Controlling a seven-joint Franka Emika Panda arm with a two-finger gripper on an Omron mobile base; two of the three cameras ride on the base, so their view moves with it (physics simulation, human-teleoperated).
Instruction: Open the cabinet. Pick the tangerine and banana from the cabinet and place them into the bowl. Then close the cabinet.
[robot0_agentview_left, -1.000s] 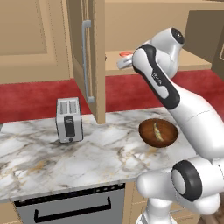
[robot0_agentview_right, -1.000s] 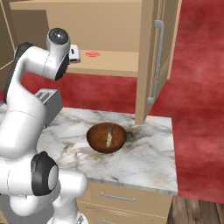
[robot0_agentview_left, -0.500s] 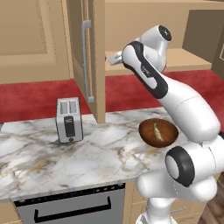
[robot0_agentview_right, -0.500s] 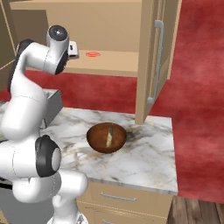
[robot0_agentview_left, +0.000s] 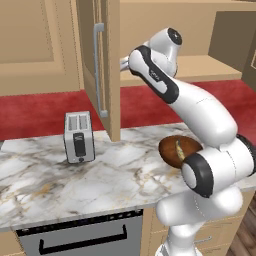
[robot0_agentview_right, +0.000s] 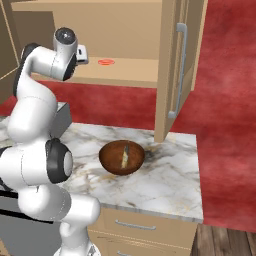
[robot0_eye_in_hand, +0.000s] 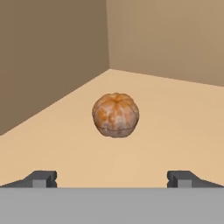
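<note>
- Two finger tips of the gripper (robot0_eye_in_hand: 112, 179) stand spread wide apart — nothing between them, touching nothing.
- Just ahead, the tangerine (robot0_eye_in_hand: 115, 114) sits on the shelf of the open cabinet (robot0_agentview_right: 172, 65), centred between the tips.
- Below, on the counter (robot0_agentview_right: 170, 175), the bowl (robot0_agentview_right: 122, 157) — a banana (robot0_agentview_right: 125, 155) lies inside.

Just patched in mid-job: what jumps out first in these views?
The white arm reaches up into the open cabinet, and in the hand view the tangerine sits on the shelf straight ahead of the open gripper, not yet grasped. Down on the marble counter, the dark bowl already holds a pale yellow piece, likely the banana. A silver toaster stands to the left.
</note>
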